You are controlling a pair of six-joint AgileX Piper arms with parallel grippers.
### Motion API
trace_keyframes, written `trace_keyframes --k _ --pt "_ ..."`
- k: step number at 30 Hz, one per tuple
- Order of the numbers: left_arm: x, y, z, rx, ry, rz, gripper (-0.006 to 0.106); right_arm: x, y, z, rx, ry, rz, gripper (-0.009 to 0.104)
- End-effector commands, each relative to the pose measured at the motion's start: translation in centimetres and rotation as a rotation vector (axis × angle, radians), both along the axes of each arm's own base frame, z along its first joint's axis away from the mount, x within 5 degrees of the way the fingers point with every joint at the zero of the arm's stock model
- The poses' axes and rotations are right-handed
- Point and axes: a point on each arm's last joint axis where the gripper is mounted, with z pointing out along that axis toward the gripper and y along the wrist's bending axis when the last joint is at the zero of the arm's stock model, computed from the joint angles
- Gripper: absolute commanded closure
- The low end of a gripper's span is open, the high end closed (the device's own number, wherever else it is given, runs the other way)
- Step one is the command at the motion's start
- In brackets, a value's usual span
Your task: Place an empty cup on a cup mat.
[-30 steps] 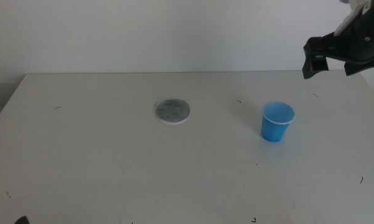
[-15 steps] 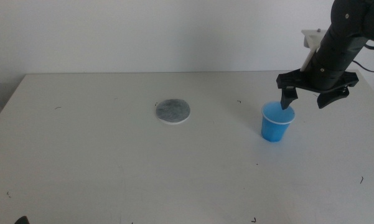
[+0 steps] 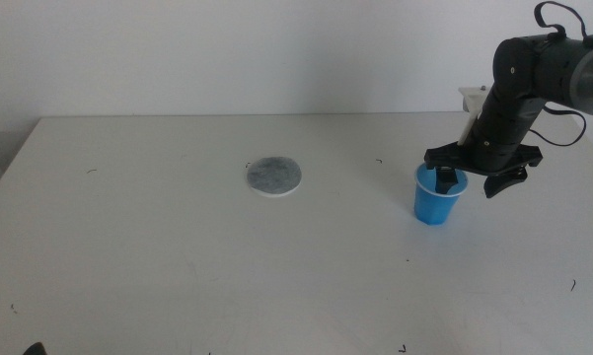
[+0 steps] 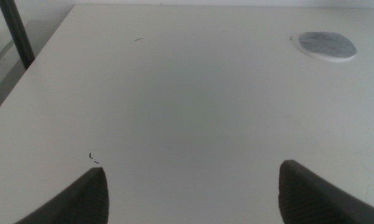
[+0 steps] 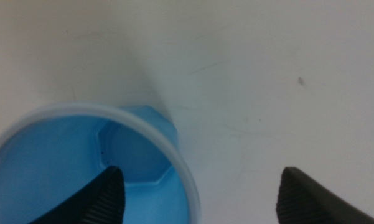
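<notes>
The blue cup [image 3: 437, 198] stands upright and empty on the white table, right of centre. My right gripper [image 3: 471, 184] hangs open at its rim, one jaw dipping inside the cup and the other outside on its right. In the right wrist view the cup [image 5: 62, 155] fills the near side under the right gripper [image 5: 202, 199], whose jaws straddle the cup wall. The cup mat [image 3: 273, 176], a grey disc with a white edge, lies bare left of the cup. My left gripper [image 4: 196, 199] waits open over the table's near left, with the cup mat [image 4: 327, 45] far ahead.
The white table [image 3: 178, 256] carries only a few small dark marks. A white wall rises behind it. The table's left edge and a dark pole [image 4: 15, 34] show in the left wrist view.
My right arm has come down and leftwards from the upper right to the cup, and one jaw now dips into the cup. Cup and cup mat have not moved.
</notes>
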Motion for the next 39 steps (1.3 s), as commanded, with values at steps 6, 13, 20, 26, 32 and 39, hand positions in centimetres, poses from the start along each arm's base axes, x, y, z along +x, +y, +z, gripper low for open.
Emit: trace_keyframes --k 6,13,20,26,32,39 --pt "0.1 0.0 0.9 -0.016 -0.084 0.000 -0.005 0.7 -0.3 2.9 0.025 -0.139 -0.009 0.068" --pt "0.1 0.0 0.9 -0.016 -0.084 0.000 -0.005 0.8 0.0 3.1 0.061 -0.147 -0.022 0.096" --pt "0.1 0.0 0.9 -0.016 -0.084 0.000 -0.005 0.6 2.0 6.1 0.092 -0.192 0.008 0.096" --pt "0.1 0.0 0.9 -0.016 -0.084 0.000 -0.005 0.6 5.5 9.7 0.131 -0.284 0.047 0.095" --pt "0.1 0.0 0.9 -0.016 -0.084 0.000 -0.005 1.4 9.5 11.2 0.167 -0.308 0.093 0.094" --pt "0.1 0.0 0.9 -0.016 -0.084 0.000 -0.005 2.7 14.2 11.1 0.207 -0.306 0.143 0.094"
